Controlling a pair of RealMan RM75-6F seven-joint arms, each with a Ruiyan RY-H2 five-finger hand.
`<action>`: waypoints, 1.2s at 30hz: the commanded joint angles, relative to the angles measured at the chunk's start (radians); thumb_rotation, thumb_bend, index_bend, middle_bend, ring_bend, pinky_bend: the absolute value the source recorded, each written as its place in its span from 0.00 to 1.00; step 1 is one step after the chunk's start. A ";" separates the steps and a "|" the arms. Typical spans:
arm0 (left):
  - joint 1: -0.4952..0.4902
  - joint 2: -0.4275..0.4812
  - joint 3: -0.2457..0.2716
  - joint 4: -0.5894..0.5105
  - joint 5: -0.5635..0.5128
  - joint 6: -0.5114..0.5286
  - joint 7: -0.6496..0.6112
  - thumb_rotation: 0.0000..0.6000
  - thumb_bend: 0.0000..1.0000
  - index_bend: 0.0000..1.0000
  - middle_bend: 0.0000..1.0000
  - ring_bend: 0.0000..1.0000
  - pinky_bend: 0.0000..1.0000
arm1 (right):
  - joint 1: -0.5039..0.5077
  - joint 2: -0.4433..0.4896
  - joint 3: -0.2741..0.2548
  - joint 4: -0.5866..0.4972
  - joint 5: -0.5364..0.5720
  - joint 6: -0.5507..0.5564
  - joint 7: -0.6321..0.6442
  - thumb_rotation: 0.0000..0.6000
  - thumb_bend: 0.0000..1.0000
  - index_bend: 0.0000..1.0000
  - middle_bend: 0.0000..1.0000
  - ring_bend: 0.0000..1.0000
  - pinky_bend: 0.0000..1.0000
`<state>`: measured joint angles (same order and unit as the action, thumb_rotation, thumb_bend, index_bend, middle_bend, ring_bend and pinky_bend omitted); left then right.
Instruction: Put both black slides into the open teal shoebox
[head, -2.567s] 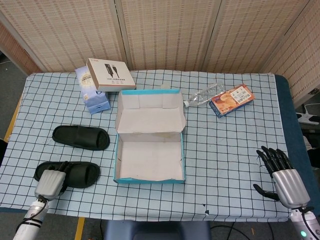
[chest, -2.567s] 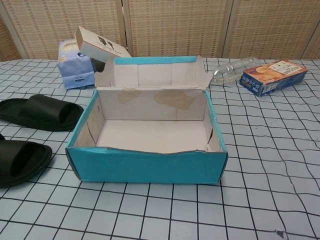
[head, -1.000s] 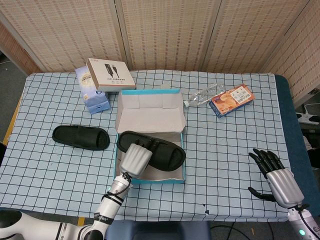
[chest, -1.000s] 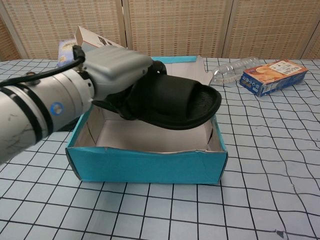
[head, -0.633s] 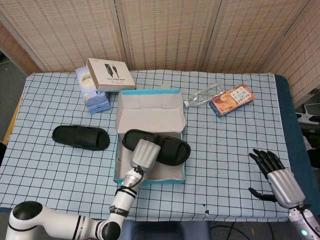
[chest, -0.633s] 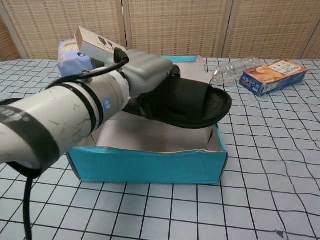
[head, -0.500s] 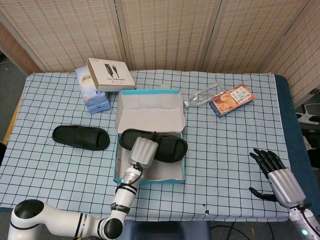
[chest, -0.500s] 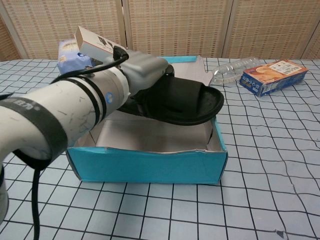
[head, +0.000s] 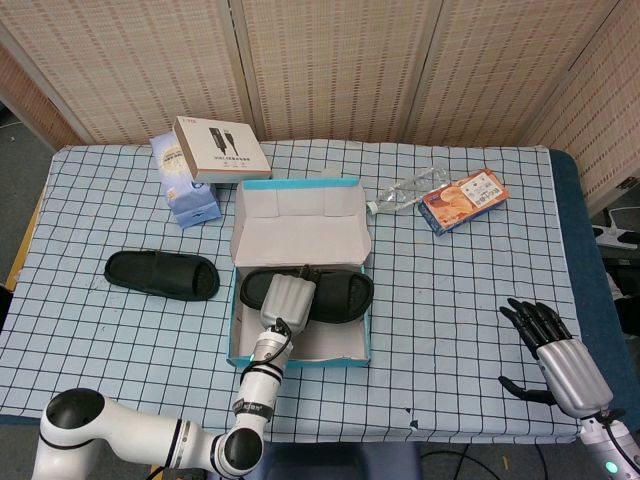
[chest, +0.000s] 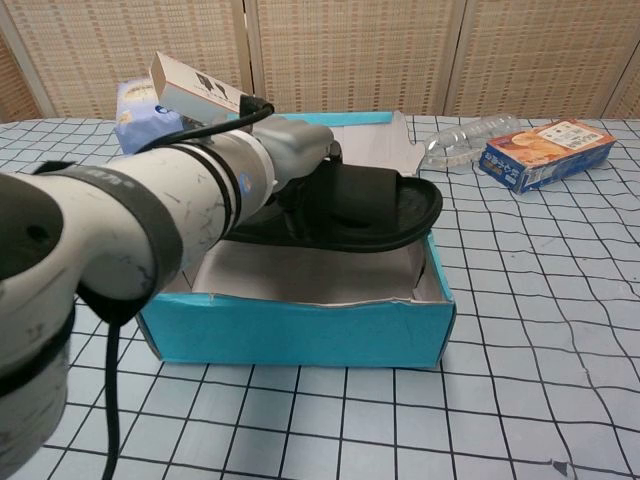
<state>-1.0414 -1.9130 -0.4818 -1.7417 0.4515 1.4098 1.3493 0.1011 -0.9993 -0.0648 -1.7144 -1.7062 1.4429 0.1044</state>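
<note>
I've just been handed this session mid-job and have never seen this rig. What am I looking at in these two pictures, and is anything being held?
You are driving a two-armed robot with human-like hands at a checked table. The head view looks down from above; the chest view looks forward from lower down, so the left arm fills its foreground.

The left hand holds one black slide over the open teal shoebox, its fingers around the strap; the chest view shows the slide raised above the box floor. The second black slide lies on the table left of the box. The right hand is open and holds nothing.

Behind the box are a white carton on a blue tissue pack, a clear plastic bottle and an orange-and-blue snack box.
</note>
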 joint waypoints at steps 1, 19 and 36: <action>-0.016 -0.001 -0.007 0.043 -0.037 -0.012 -0.018 0.97 0.36 0.51 0.86 0.76 0.54 | 0.000 0.001 -0.001 0.001 -0.001 0.001 0.005 0.88 0.14 0.00 0.00 0.00 0.00; -0.022 0.034 0.122 0.173 -0.089 -0.087 -0.078 0.95 0.36 0.51 0.87 0.77 0.54 | -0.002 0.002 -0.005 -0.001 -0.005 0.004 0.002 0.88 0.14 0.00 0.00 0.00 0.00; -0.007 0.057 0.205 0.158 0.025 -0.123 -0.173 0.80 0.35 0.06 0.22 0.22 0.38 | 0.001 0.000 -0.008 -0.010 -0.001 -0.009 -0.018 0.88 0.14 0.00 0.00 0.00 0.00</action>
<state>-1.0523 -1.8653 -0.2876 -1.5648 0.4635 1.2774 1.1847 0.1017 -0.9996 -0.0731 -1.7239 -1.7071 1.4339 0.0870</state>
